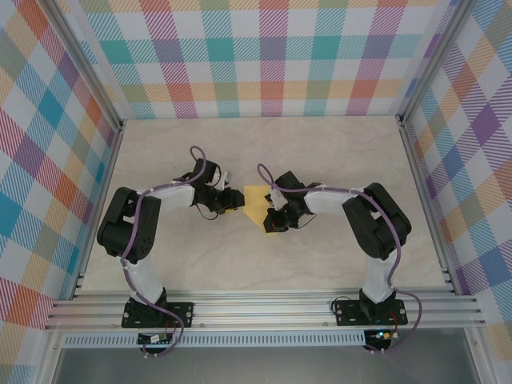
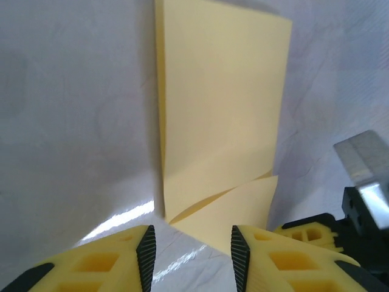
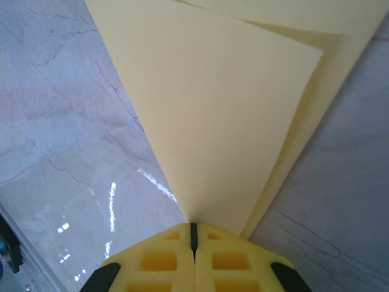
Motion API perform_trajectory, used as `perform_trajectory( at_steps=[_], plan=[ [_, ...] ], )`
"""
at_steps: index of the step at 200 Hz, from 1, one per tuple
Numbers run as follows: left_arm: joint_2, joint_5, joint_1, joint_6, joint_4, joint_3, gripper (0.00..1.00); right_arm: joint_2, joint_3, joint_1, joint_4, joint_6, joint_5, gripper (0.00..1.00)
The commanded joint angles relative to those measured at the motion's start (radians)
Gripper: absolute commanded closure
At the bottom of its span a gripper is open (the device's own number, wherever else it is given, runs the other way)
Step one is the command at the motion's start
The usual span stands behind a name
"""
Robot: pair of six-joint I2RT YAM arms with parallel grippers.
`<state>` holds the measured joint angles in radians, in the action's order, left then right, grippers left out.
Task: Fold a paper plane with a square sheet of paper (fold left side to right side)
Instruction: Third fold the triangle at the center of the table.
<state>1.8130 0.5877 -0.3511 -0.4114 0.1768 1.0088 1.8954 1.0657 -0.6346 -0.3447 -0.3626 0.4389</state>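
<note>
Right gripper (image 3: 194, 234) is pinched closed on the pointed tip of the folded yellow sheet of paper (image 3: 225, 109). Left gripper (image 2: 193, 250) stands parted, a lower corner of the sheet lying in its gap. Farther out, the sheet rests flat mid-table (image 1: 320, 152) between both arms.

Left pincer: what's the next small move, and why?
Probably open the left pincer wider. Its jaws stand open, the paper's near corner shows between them, and a loose flap gapes slightly there. The right pincer is shut on a pointed end of the paper, and the left side already looks folded over.
</note>
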Motion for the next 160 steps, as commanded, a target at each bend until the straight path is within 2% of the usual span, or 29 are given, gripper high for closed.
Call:
perform_trajectory(
  at_steps=[1, 40, 67, 100, 160],
  plan=[
    [0.019, 0.042, -0.007, -0.027, -0.045, -0.024, 0.59, 0.042, -0.047, -0.007, -0.088, -0.001, -0.076, 1.0],
    [-0.006, 0.039, -0.011, -0.044, -0.065, -0.049, 0.57, -0.054, -0.067, -0.005, -0.026, -0.012, -0.038, 0.98],
    [-0.042, 0.035, -0.011, -0.048, -0.06, -0.063, 0.54, -0.141, -0.075, 0.002, 0.01, -0.017, -0.027, 0.87],
    [-0.056, 0.058, -0.013, -0.068, -0.08, -0.077, 0.51, -0.175, -0.063, 0.016, -0.006, -0.004, -0.057, 0.74],
    [-0.016, 0.087, -0.053, -0.122, -0.158, -0.075, 0.5, -0.182, -0.063, 0.019, 0.003, -0.006, -0.106, 0.7]
  ],
)
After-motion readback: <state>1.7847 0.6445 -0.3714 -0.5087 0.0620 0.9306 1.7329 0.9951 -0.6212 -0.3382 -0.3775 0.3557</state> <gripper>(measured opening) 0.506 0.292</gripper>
